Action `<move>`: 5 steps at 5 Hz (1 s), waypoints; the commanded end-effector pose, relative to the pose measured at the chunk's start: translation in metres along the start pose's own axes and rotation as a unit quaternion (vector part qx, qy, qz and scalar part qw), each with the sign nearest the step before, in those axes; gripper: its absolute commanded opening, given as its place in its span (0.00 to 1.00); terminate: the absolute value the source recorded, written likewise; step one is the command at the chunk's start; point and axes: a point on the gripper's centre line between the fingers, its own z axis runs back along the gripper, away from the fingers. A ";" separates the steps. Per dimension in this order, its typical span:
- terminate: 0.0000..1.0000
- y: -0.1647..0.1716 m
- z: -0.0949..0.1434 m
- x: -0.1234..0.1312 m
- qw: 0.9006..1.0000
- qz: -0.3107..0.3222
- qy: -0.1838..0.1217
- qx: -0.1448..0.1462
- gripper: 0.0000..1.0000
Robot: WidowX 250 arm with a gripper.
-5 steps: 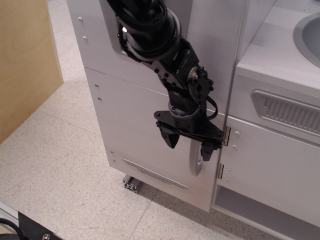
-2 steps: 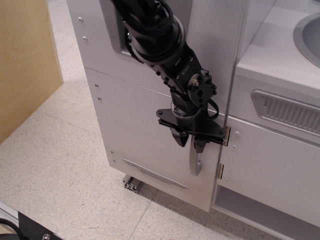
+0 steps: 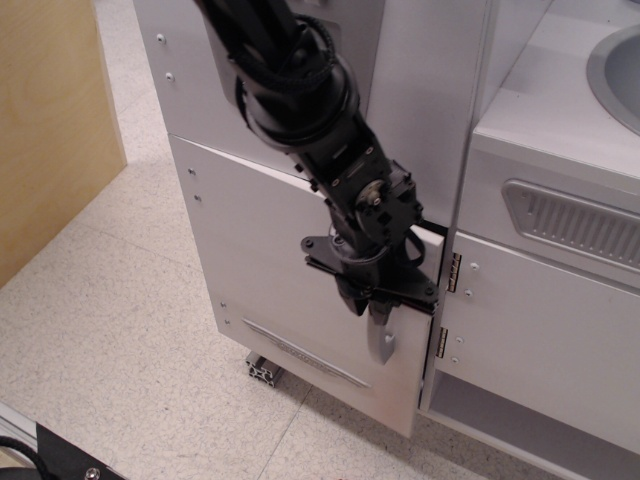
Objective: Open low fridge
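Tool (image 3: 377,305) grips handle (image 3: 381,335) — low fridge (image 3: 270,290) ajar.

Low fridge (image 3: 270,270): pale silver-grey door, flat & matte, w/ narrow embossed strip (image 3: 305,352) of fine ridges near bottom edge. Handle (image 3: 381,340): darker grey, matte. Gripper (image 3: 372,298) & arm: black, some glossy spots on joints. Cabinet door (image 3: 540,330) at right: same silver-grey, w/ brass-coloured hinges (image 3: 452,272). Panel above it has ribbed grille (image 3: 575,222), grey on grey. Sink bowl (image 3: 620,75): mid grey. Floor (image 3: 120,330): off-white w/ fine dark speckle. Board (image 3: 50,120) at left: light wood, yellowish tan. Aluminium rail (image 3: 262,368) under fridge: silver w/ dark slots.
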 end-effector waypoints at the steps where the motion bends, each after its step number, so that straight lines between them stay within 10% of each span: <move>1: 0.00 0.014 0.034 -0.019 1.000 -0.026 0.014 -0.011 0.00; 2: 0.00 0.028 0.059 -0.026 0.998 -0.045 0.029 -0.013 0.00; 3: 0.00 0.039 0.091 -0.021 0.998 -0.031 0.047 -0.032 1.00; 5: 0.00 0.022 0.114 0.020 0.999 0.020 0.016 -0.039 1.00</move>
